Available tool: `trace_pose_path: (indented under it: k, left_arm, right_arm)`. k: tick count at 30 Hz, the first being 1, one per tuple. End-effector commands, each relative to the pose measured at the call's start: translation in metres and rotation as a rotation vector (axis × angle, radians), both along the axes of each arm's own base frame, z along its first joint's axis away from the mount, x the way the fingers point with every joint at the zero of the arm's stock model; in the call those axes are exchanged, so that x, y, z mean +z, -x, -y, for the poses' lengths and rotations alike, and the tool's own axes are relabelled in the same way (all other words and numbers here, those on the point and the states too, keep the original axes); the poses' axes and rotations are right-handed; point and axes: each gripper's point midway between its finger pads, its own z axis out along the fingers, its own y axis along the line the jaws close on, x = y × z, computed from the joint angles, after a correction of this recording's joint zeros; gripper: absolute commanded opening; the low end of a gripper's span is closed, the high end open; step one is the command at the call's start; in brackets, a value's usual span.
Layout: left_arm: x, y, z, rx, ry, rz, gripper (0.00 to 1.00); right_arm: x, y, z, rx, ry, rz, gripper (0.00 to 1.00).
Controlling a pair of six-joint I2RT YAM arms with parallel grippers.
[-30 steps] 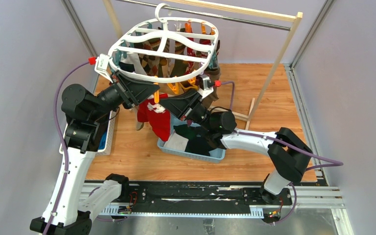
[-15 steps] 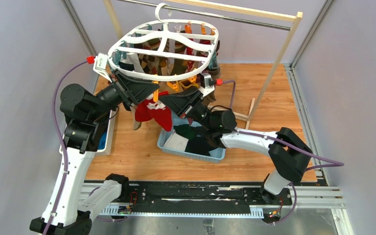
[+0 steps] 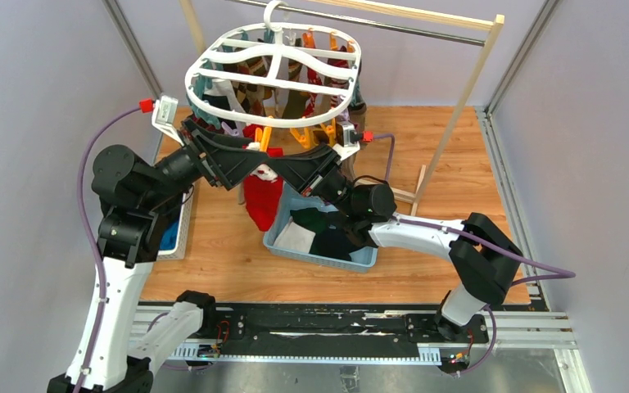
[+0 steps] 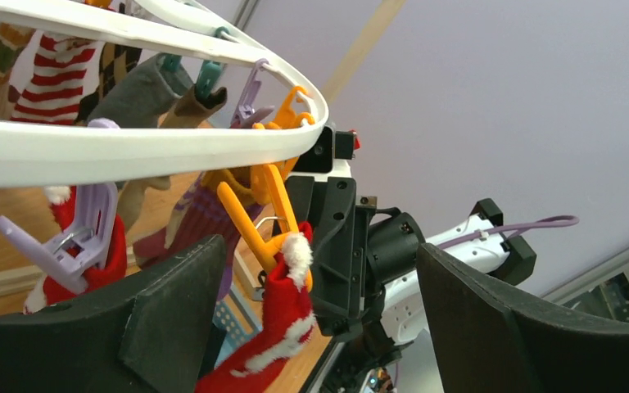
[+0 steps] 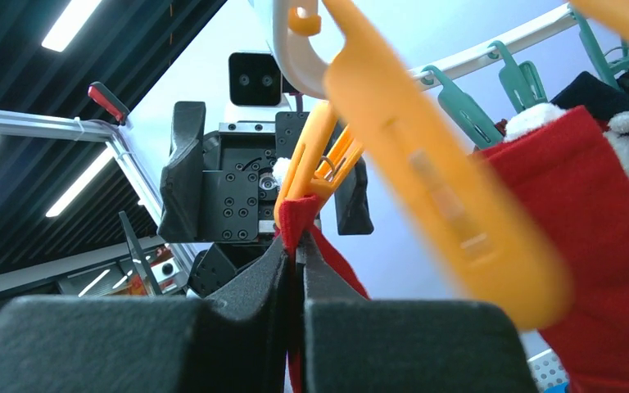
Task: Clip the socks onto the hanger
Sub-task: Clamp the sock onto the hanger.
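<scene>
The white oval hanger [image 3: 274, 78] hangs from the rail with several socks pegged under it. A red sock [image 3: 262, 201] with white trim [image 4: 282, 327] dangles from an orange peg [image 4: 262, 217] at the near rim. My left gripper [image 4: 319, 250] is open wide, its fingers [image 4: 172, 311] standing either side of that peg and sock without touching them. From the opposite side my right gripper [image 5: 295, 246] is shut on the red sock's [image 5: 295, 225] top edge, just under the orange peg [image 5: 315, 176]. In the top view the left gripper [image 3: 255, 155] and right gripper [image 3: 285, 164] meet under the frame.
A blue basket [image 3: 328, 260] holding dark and white socks sits below the right arm. A white basket [image 3: 182, 225] stands at the left. The wooden-posted rail with metal bar [image 3: 393, 29] spans the back. Teal pegs [image 5: 467, 110] and another red sock [image 5: 581, 213] hang close by.
My left gripper has opened off the orange peg, which now clamps the red sock. The hanger has swung up and back, and the sock hangs straighter.
</scene>
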Motion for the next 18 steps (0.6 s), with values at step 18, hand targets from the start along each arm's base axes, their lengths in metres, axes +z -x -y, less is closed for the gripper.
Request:
trace_pose_path:
  k: [18]
  left_arm:
    - [-0.086,0.013,-0.010,0.037,-0.168,-0.015,0.68]
  right_arm:
    - [0.008,-0.001,0.005,0.055,-0.062,-0.025,0.06]
